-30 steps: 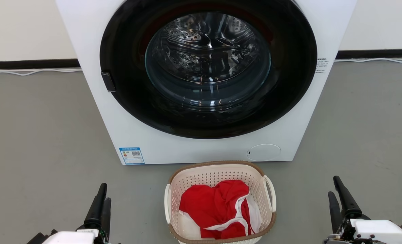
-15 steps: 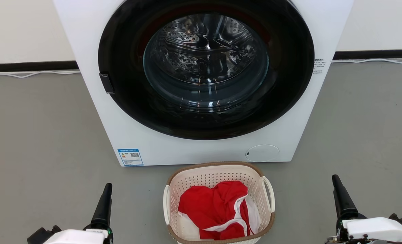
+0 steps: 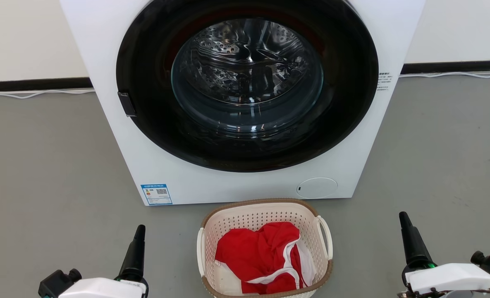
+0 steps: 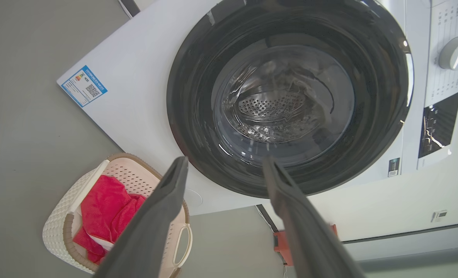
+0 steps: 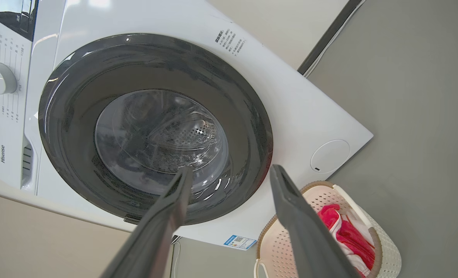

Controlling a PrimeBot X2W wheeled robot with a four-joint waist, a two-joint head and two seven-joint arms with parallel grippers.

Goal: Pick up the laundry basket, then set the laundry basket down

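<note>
Left gripper [image 3: 139, 229] and right gripper [image 3: 402, 217] turned edge-on, fingers [image 4: 167, 200] apart | laundry basket [image 3: 265, 203] between them | washing machine [image 3: 228, 188] just behind

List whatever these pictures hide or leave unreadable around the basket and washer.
- Head view: the bottom edge cuts off the near rim of the laundry basket.
- Head view: the red cloth hides most of its floor.
- Head view: the blue label on the washing machine is too small to read.
</note>
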